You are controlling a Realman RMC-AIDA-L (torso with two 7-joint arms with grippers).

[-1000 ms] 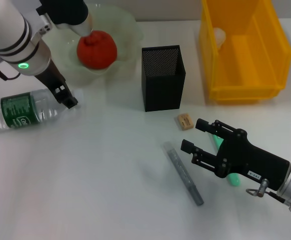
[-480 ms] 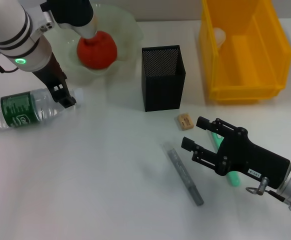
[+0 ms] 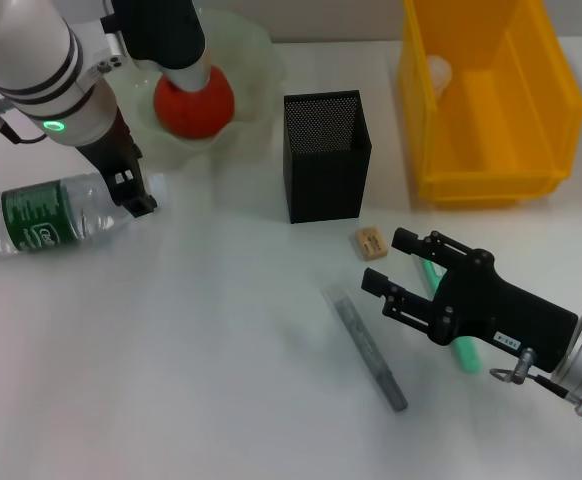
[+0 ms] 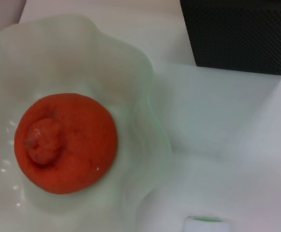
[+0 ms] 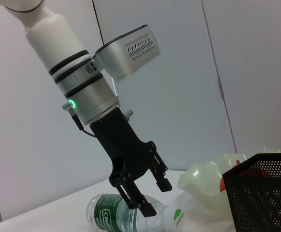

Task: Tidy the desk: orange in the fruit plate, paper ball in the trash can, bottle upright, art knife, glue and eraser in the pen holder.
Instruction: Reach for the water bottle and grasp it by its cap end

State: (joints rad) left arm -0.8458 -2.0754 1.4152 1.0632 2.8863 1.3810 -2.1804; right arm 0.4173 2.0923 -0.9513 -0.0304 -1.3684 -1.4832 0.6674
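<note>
Bottle lies flat near the fruit plate — left gripper hangs over its cap end, jaws open, empty. I'd grab near the neck, tip slowly. Right gripper open, empty too.

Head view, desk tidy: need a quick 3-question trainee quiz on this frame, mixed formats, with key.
1. True or false: the orange lies in the fruit plate.
2. Multiple choice: the bottle is A) upright beside the pen holder, B) lying on its side near the left gripper, C) inside the trash can.
3. Fill in: the eraser lies on the desk between the pen holder and the ___ gripper.

Key: 1 true. 2 B. 3 right; the right gripper hovers open just beside the eraser.
</note>
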